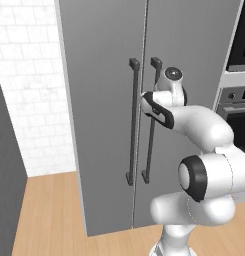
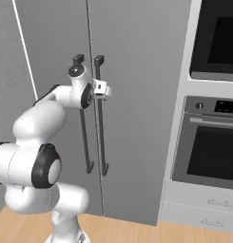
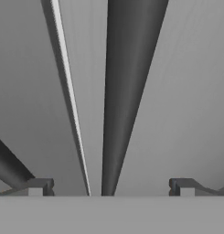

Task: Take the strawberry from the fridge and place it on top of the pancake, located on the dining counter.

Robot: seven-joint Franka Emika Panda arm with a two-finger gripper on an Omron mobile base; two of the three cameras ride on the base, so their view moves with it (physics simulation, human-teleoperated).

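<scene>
We face the fridge [image 1: 109, 125] with both doors shut, so the strawberry, presumably inside, is out of sight. Our gripper [image 3: 109, 187] is spread wide and empty, straddling the right door's handle [image 3: 127, 91]. Opening, picking and placing all remain.

Fridge [image 1: 104, 100]: tall matte grey cabinet, two doors shut, narrow vertical seam between them. Two long dark bar handles [image 1: 133, 122] upright, side by side at the seam, each fixed by short brackets at top and bottom. Standing on a light wooden floor, beside a white tiled wall and a black-fronted oven column.
</scene>
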